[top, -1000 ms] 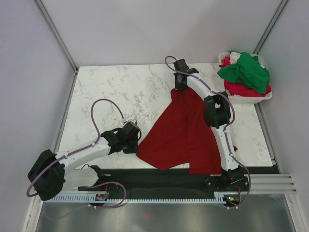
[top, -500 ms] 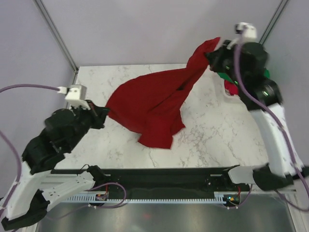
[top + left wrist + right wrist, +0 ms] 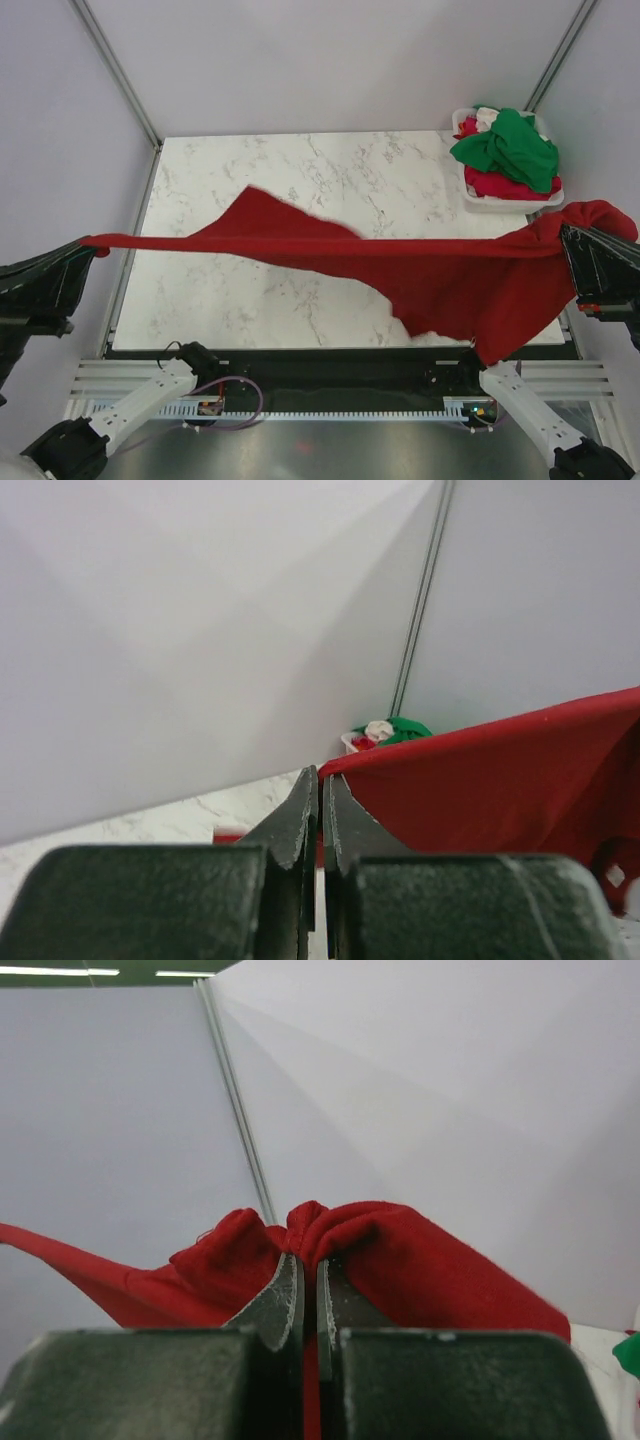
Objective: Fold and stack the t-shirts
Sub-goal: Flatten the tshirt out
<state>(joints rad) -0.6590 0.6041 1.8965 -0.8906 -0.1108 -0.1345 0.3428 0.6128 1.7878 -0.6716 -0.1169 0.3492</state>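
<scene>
A dark red t-shirt hangs stretched in the air across the whole table, pulled taut between both arms. My left gripper is raised at the far left, shut on one thin end of the shirt. At the far right my right gripper is shut on the other end, where the cloth bunches over the jaws and sags down past the table's front edge. A bright green t-shirt and a lighter red one lie crumpled in the white basket.
The white marble table lies under the shirt. The basket stands at its back right corner, also visible as a small shape far off in the left wrist view. Grey walls with metal posts close in the space.
Both arms have swung outward and up, left to the far left, right to the far right. The shirt went from lying on the table to hanging stretched between them.
</scene>
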